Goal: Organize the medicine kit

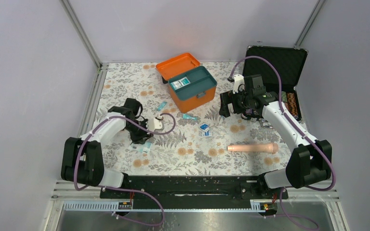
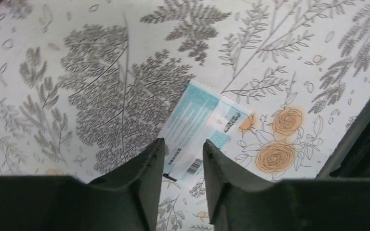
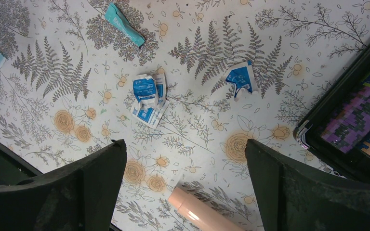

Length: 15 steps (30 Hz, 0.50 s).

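From above, the orange box (image 1: 191,99) sits at the far middle of the bench (image 1: 125,77). Its lid (image 1: 177,66) is open and lies flat behind it. A white-and-teal pack (image 1: 179,83) lies in its teal tray (image 1: 201,78). Small packets (image 1: 189,116) lie on the bench in front of the box. The left tool (image 1: 143,140) is low over one packet (image 1: 147,147) at the left, well apart from the box. The right tool (image 1: 225,107) hangs near the right side of the box. A black case (image 1: 275,65) stands open at the far right. A pink tube (image 1: 253,147) lies near the right arm.

From the left wrist, the tool's two fingers are close, with a small gap between them. The packet's near end shows in the gap. It lies flat on the bench and is not pinched.

From the right wrist, the tool is spread wide with nothing in it. Below it lie blue packets (image 3: 148,98) and, farther off, a teal packet (image 3: 124,23). One end of the tube is near the bottom, and the case's corner is at the right.
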Each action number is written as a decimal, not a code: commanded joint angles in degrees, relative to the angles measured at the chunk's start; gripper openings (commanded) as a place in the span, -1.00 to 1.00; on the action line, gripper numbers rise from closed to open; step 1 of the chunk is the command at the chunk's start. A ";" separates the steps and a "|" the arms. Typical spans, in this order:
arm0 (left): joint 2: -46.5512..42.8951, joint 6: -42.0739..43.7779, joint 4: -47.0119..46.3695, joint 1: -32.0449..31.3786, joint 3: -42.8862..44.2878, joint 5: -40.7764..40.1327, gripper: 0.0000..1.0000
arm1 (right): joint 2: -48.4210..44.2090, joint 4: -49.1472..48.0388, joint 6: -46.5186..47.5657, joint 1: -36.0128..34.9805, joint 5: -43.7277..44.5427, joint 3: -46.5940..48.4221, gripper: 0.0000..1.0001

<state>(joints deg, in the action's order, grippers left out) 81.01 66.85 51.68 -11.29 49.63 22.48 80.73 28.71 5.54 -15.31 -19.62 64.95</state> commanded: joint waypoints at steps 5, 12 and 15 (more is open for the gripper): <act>-8.29 -14.34 -11.13 4.14 -5.89 -7.64 -0.02 | -0.97 -1.20 0.52 0.19 -0.76 0.32 0.99; -7.63 2.33 -2.28 4.35 -9.06 -4.35 -0.04 | -0.77 -1.20 -0.07 0.19 -1.60 0.12 0.99; -6.39 7.54 -4.35 4.43 -10.00 -8.36 -0.03 | -0.19 -1.25 -0.31 0.19 -2.02 0.55 0.99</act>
<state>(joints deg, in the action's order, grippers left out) 73.56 63.72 47.31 -6.98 40.60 16.51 80.73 28.73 5.52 -15.31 -20.18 64.95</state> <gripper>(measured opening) 0.481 0.993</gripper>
